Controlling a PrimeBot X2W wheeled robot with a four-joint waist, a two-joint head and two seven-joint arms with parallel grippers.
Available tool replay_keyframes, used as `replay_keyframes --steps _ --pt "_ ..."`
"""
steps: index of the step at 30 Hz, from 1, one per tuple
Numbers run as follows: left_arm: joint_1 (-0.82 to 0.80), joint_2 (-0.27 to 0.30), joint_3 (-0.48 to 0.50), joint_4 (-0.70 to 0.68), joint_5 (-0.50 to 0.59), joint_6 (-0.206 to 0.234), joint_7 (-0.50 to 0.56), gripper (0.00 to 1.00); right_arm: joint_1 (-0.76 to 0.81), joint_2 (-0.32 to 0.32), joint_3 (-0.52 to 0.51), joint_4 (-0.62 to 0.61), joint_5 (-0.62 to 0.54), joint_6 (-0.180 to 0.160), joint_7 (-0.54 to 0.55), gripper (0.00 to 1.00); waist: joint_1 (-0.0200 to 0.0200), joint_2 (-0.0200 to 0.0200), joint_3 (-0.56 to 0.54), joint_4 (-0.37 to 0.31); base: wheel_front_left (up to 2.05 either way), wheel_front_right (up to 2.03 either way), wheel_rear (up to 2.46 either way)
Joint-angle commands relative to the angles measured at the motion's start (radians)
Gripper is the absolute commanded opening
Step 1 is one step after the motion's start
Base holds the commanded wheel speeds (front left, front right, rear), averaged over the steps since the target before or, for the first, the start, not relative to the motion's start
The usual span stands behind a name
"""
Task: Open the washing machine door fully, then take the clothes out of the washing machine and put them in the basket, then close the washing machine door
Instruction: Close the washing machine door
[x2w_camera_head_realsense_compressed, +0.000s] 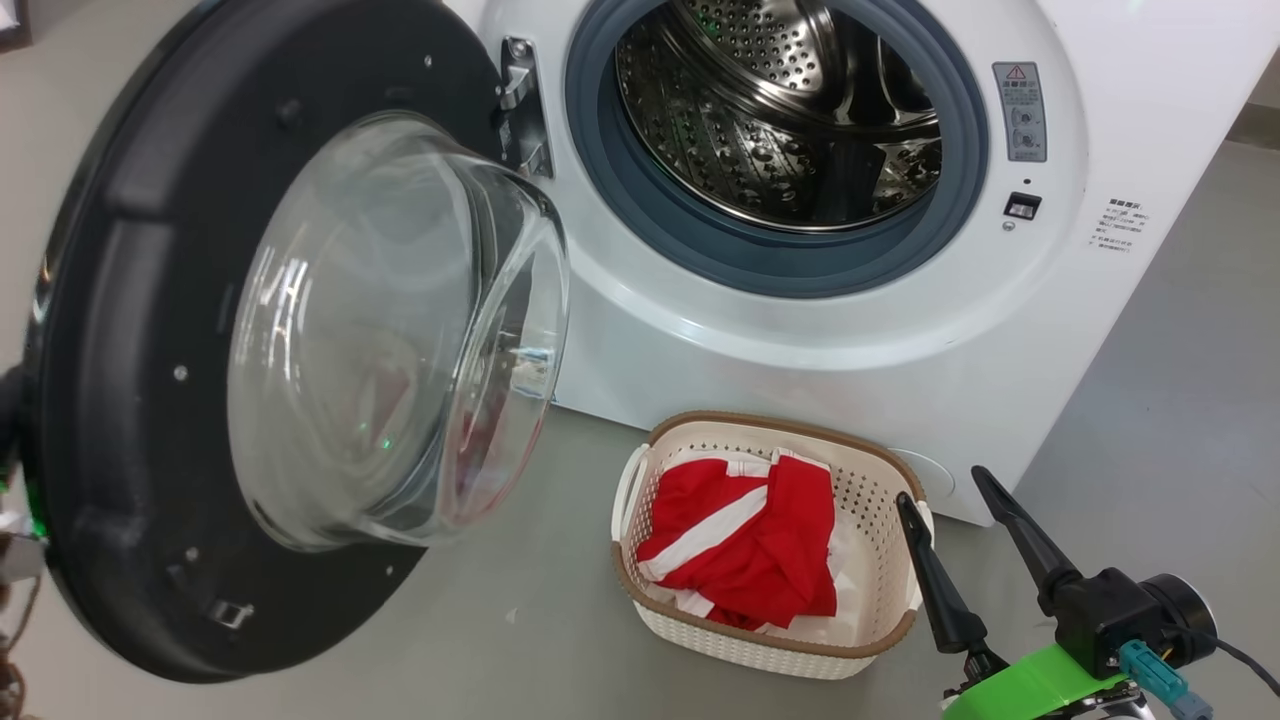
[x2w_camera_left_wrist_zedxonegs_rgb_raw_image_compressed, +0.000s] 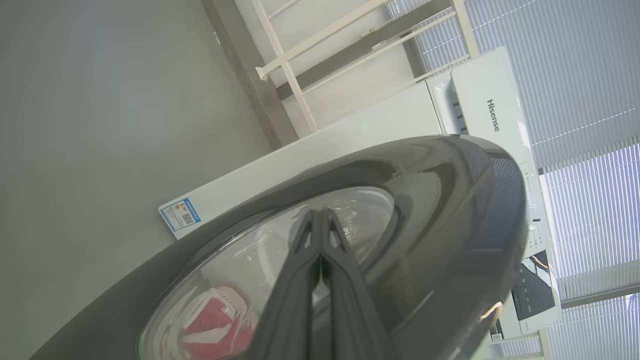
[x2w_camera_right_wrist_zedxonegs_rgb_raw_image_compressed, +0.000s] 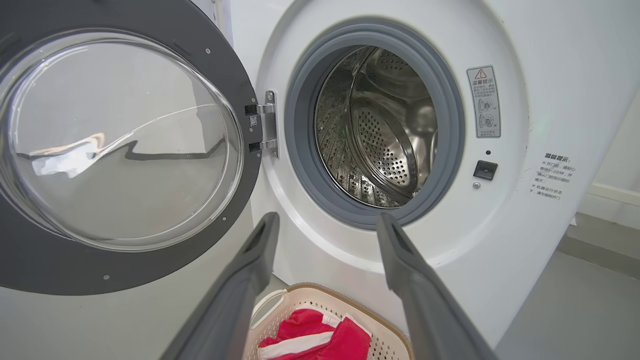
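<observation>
A smooth grey floor (x2w_camera_head_realsense_compressed: 480, 630) carries everything here, with pale walls and slatted window blinds (x2w_camera_left_wrist_zedxonegs_rgb_raw_image_compressed: 575, 75) behind. Nearest, at the lower right of the head view, the right gripper (x2w_camera_head_realsense_compressed: 942, 485) hovers with its two dark fingers spread wide and nothing between them. In its own wrist view the same gripper (x2w_camera_right_wrist_zedxonegs_rgb_raw_image_compressed: 328, 220) points at the lower edge of the drum opening, with the basket under it.

Just beyond its fingertips the basket (x2w_camera_head_realsense_compressed: 760, 655) stands on the floor, close in front of the washing machine's lower front edge. The clothes (x2w_camera_head_realsense_compressed: 745, 545) lie bundled inside it, red folds with a white stripe, heaped from the middle toward its left wall.

To the left the washing machine door (x2w_camera_head_realsense_compressed: 110, 400) stands swung out on its hinge (x2w_camera_head_realsense_compressed: 520, 100), its black inner rim and the bulging glass bowl (x2w_camera_head_realsense_compressed: 400, 330) facing the head camera. On the door's outer side the left gripper (x2w_camera_left_wrist_zedxonegs_rgb_raw_image_compressed: 320, 212) has its fingers pressed together, holding nothing, and they lie across the glass. Whether they touch the door I cannot tell. The basket and red fabric show through the glass below them.

Farther back, the washing machine (x2w_camera_head_realsense_compressed: 800, 350) rises white and square. The grey gasket (x2w_camera_head_realsense_compressed: 640, 200) rings the opening, and the perforated steel drum (x2w_camera_head_realsense_compressed: 780, 110) gleams within. A warning label (x2w_camera_head_realsense_compressed: 1020, 110) and a small dark latch socket (x2w_camera_head_realsense_compressed: 1022, 205) sit to the right of the opening.
</observation>
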Motion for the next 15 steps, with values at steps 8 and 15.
replay_keyframes --steps 8,15 --pt "0.054 -0.081 0.021 -0.192 -0.074 0.081 0.036 0.0 -0.038 -0.003 0.018 -0.018 0.018 0.005 -0.013 1.0 0.0 0.0 0.008 -0.004 0.0 0.0 0.0" --pt "0.111 -0.119 -0.026 -0.315 -0.119 0.117 0.048 0.0 -0.044 -0.003 0.023 -0.012 0.027 0.005 -0.013 1.0 0.0 0.0 0.01 -0.007 0.0 0.0 0.0"
